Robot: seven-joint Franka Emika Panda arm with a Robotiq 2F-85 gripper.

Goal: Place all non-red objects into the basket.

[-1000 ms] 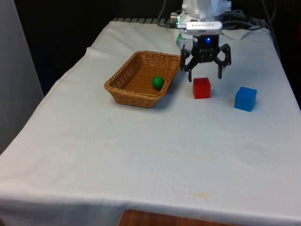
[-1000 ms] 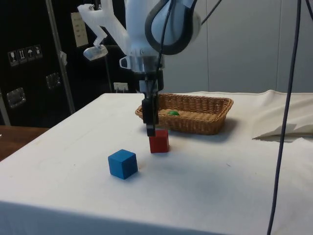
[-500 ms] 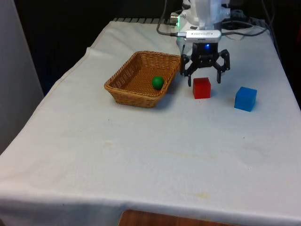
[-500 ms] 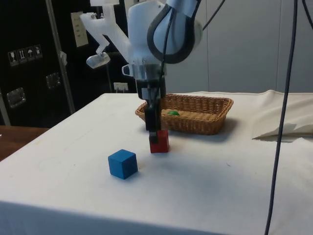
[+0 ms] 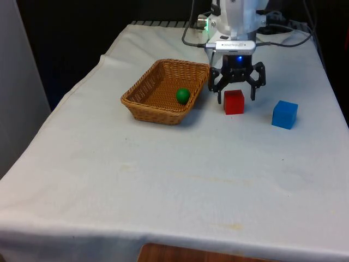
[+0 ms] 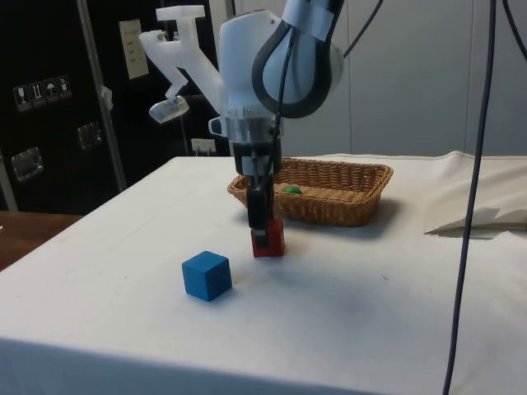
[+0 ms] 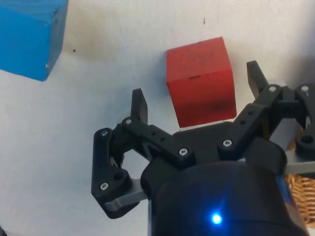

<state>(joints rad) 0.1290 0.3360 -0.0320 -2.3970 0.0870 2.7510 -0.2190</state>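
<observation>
A: Where's your claw (image 5: 236, 98) right now?

B: You've got it low over the red cube (image 5: 234, 102), fingers spread wide, one on each side of the cube. Nothing held. In the wrist view the claw (image 7: 197, 103) straddles the red cube (image 7: 199, 80) with a gap on both sides, neither fingertip (image 7: 139, 103) touching it.

A: And from the side?

B: The claw (image 6: 260, 229) hangs right at the red cube (image 6: 268, 239), tips down near the bench (image 6: 346, 304) cloth.

A: Blue cube?

B: Blue cube (image 5: 284, 114) sits on the bench (image 5: 163, 164), apart from the red one, toward the front view's right. The side view has the blue cube (image 6: 206, 275) nearer that camera than the claw. In the wrist view the blue cube (image 7: 30, 37) is off to one side, clear of the fingers.

A: Basket?

B: Wicker basket (image 5: 150, 90) is on the front view's left of your claw, close beside it. Green ball (image 5: 182, 95) lies inside, near the wall facing the red cube. The side view shows the basket (image 6: 346, 202) behind the claw with the green ball (image 6: 291, 190) in it.
</observation>
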